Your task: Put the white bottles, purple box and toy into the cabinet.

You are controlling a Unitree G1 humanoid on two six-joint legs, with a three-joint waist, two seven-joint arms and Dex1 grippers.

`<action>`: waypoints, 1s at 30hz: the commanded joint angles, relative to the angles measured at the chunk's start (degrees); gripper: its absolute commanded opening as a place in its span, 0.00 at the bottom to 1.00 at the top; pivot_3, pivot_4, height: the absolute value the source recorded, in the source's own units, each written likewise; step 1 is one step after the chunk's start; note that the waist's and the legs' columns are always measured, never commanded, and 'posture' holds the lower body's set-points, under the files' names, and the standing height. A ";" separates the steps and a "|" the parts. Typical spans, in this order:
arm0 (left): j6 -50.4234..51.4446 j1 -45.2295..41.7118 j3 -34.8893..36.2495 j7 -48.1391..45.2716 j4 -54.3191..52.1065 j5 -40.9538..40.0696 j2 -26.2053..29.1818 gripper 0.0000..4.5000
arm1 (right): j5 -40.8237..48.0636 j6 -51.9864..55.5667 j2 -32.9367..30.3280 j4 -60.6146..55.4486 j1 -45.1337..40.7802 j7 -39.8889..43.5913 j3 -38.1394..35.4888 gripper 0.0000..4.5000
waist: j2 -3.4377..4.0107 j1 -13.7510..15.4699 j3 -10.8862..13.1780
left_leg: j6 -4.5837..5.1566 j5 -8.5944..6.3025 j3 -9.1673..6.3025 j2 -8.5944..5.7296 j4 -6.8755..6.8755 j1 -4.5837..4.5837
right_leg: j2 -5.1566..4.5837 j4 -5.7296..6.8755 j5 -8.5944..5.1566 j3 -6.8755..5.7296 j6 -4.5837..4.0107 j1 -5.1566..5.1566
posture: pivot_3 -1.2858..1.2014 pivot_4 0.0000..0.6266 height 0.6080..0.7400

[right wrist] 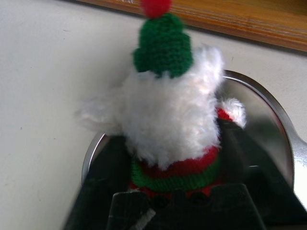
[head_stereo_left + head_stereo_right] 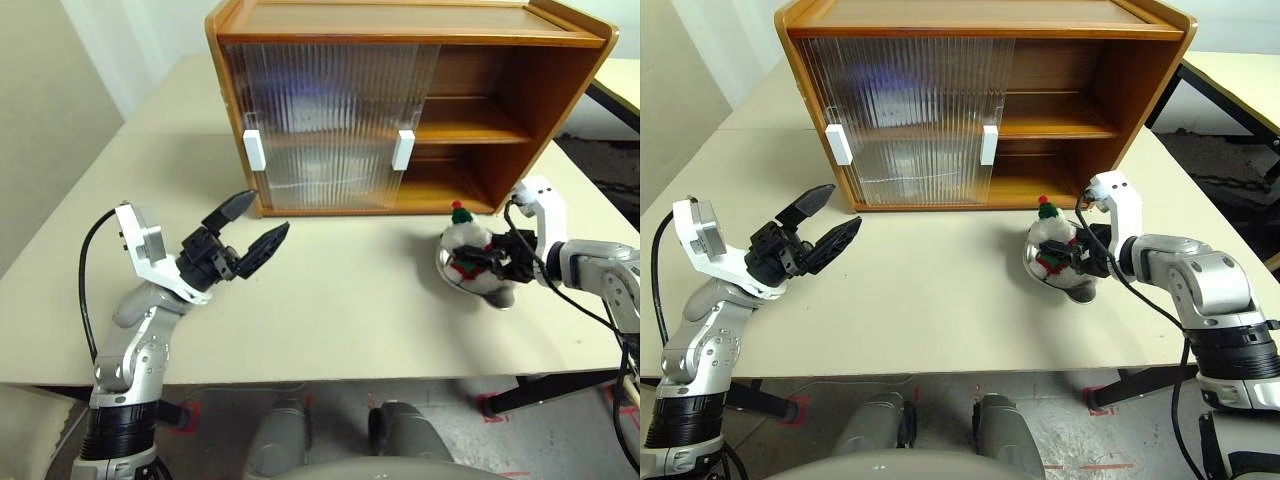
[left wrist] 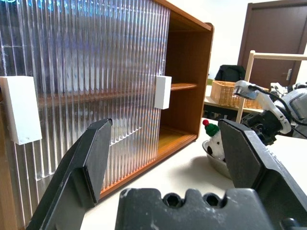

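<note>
The toy [image 2: 466, 243] sits in a steel bowl [image 2: 497, 292] at four o'clock on the table [image 2: 350, 300], in front of the cabinet [image 2: 480, 120]. The right gripper [image 2: 484, 259] straddles it, fingers against its sides; the left gripper [image 2: 250, 230], at eight o'clock, is spread wide, holding nothing.

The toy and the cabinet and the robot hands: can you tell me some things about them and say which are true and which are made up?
1. The toy sits in a shiny bowl. True.
2. The toy's hat is blue. False: it is green with a red bobble.
3. The right gripper has a finger on each side of the toy. True.
4. The left gripper holds a bottle. False: it is open and holds nothing.
5. The cabinet is wide open all the way across. False: ribbed doors cover its left part, and the right part is open.
</note>
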 commanded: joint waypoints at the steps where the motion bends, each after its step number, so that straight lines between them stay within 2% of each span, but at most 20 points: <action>1: -0.34 0.06 -0.45 -0.61 0.91 0.66 0.04 1.00 | 1.04 1.71 -1.96 0.80 -0.92 1.82 -1.38 0.49 | 0.00 -0.01 0.00 | 0.00 0.00 0.00 0.00 0.00 0.00 | 0.00 0.00 0.00 0.00 0.00 0.00 | 0.58 0.00 1.00; 3: -0.33 -0.01 -0.42 -0.62 1.03 0.78 0.05 1.00 | 1.83 2.36 -3.38 1.17 -2.10 2.93 -2.61 0.32 | 0.00 0.01 0.00 | 0.00 0.00 0.00 0.00 0.00 0.00 | 0.00 -0.01 0.00 0.00 0.00 0.00 | 0.58 0.00 1.00; 5: -0.28 -0.04 -0.40 -0.64 1.09 0.81 0.07 1.00 | 2.54 2.92 -4.08 1.56 -3.23 3.66 -3.51 0.22 | 0.00 -0.02 0.00 | 0.00 0.00 0.01 -0.01 0.00 -0.01 | 0.00 -0.02 0.01 0.00 0.00 0.00 | 0.57 0.00 1.00; 8: -0.18 -0.29 -0.27 -0.71 1.40 0.81 0.24 1.00 | 6.52 6.65 -4.33 2.53 -8.05 4.99 -7.18 0.12 | 0.00 -0.13 0.00 | 0.00 0.00 0.01 0.00 0.00 0.00 | 0.01 -0.02 0.01 0.01 0.00 0.00 | 0.57 0.00 1.00; 11: -0.04 -0.52 -0.06 -0.75 1.62 0.76 0.46 1.00 | 9.72 9.56 -3.67 4.34 -14.57 4.54 -10.69 0.12 | 0.08 -0.20 0.03 | 0.00 0.00 0.02 0.00 0.00 0.01 | 0.03 -0.01 0.07 0.03 -0.02 -0.03 | 0.57 0.00 1.00; 15: 0.16 -0.49 -0.01 -0.77 1.64 0.81 0.78 1.00 | 11.17 7.64 1.29 7.73 -22.81 0.11 -14.83 0.12 | 0.04 -0.14 0.02 | 0.00 0.00 0.00 0.03 -0.01 0.02 | 0.04 -0.02 0.07 -0.01 -0.03 -0.01 | 0.58 0.00 1.00; 23: 0.57 -0.49 -0.60 -0.10 1.01 0.97 0.80 1.00 | 6.01 -3.89 6.74 13.27 -25.54 -5.73 -14.50 0.11 | -0.02 0.07 -0.03 | 0.00 0.00 0.01 -0.04 -0.04 -0.17 | -0.11 -0.10 0.18 -0.06 -0.21 -0.10 | 0.58 0.00 1.00; 30: 1.04 -0.56 -1.53 1.11 -0.29 1.28 0.69 1.00 | 1.13 -19.18 11.16 21.68 -30.02 -10.23 -14.94 0.11 | 0.02 -0.29 -0.03 | 0.00 0.00 0.01 0.01 -0.06 -0.12 | -0.07 -0.04 0.22 -0.06 -0.29 -0.11 | 0.58 0.00 1.00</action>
